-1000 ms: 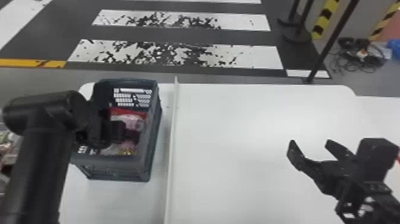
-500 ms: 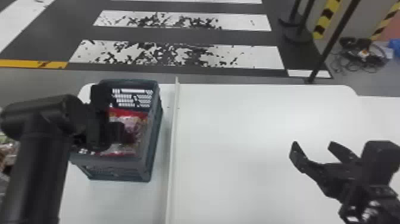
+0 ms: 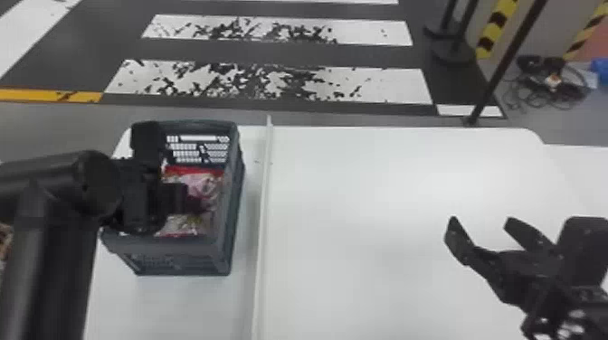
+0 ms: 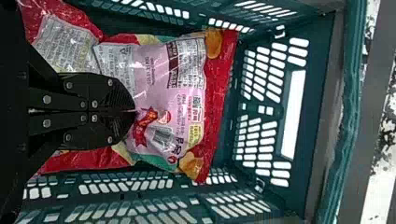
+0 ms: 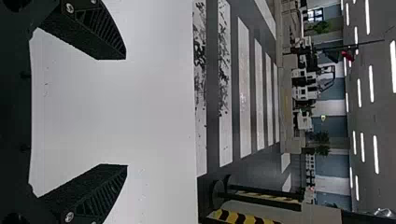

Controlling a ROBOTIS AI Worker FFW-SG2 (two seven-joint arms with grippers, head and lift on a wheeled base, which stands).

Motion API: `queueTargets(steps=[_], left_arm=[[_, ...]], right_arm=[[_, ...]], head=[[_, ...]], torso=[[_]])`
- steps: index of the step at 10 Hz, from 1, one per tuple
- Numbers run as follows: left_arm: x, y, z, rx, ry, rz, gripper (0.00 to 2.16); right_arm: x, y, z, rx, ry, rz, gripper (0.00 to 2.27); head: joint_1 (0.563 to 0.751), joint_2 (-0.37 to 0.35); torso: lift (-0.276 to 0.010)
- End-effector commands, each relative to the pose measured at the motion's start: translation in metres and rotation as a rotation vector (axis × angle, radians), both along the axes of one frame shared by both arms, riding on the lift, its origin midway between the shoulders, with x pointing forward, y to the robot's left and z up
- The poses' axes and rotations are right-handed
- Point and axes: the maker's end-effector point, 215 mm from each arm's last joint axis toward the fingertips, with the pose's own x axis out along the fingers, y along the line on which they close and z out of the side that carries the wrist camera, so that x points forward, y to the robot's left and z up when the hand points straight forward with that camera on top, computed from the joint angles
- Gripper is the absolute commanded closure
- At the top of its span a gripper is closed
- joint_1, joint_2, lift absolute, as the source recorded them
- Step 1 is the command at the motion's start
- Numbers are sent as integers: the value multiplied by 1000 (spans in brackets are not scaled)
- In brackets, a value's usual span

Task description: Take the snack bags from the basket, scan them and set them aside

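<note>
In the head view, the left arm (image 3: 59, 244) comes in at the left side and the bottom, bends, and points its gripper toward the robot's right. This left gripper (image 3: 199, 204) is inside the dark plastic basket (image 3: 181, 255), low over the snack bags (image 3: 206, 178), which lie there with red edges. The basket stands on the white table (image 3: 362, 203), at the robot's left of a thin white strip (image 3: 262, 203). The right gripper (image 3: 482, 221) is above the table on the right side, well apart from the basket, and its two fingers are pointing forward and separated.

In the left wrist view, the two fingers of the left gripper (image 4: 135, 110) are pressed together along their length. Their tips touch the pink bag with red ends (image 4: 180, 102); if a fold of it is pinched between them, I cannot tell. A second bag with a grey label (image 4: 67, 44) lies beside it, in the same basket.

In the right wrist view, the fingers of the right gripper (image 5: 126, 112) stand wide apart, in released state, over the white table surface.
</note>
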Motion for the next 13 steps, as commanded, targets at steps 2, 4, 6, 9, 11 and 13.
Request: queueTargets(steps=[2, 4, 6, 9, 11, 13], left_arm=[[2, -8, 15, -4, -42, -15, 1875], [3, -12, 28, -4, -78, -21, 1878], [0, -11, 45, 14, -125, -19, 1885], [-7, -3, 78, 46, -211, 9, 1949], [-13, 3, 88, 77, -237, 21, 1949], [-16, 5, 99, 101, -266, 28, 1949]], right_arm=[[-1, -2, 1, 7, 0, -7, 97], [-2, -2, 0, 11, 1, -8, 97], [-2, -3, 0, 9, 2, -11, 97], [-7, -7, -3, 10, 11, -12, 97], [-9, -10, -1, 6, 10, -12, 97], [-10, -9, 0, 6, 9, -10, 97]], head=[[695, -21], [695, -28], [695, -33], [695, -29], [695, -28], [695, -24]], torso=[[-75], [-75], [-75], [-75], [-75], [-75]])
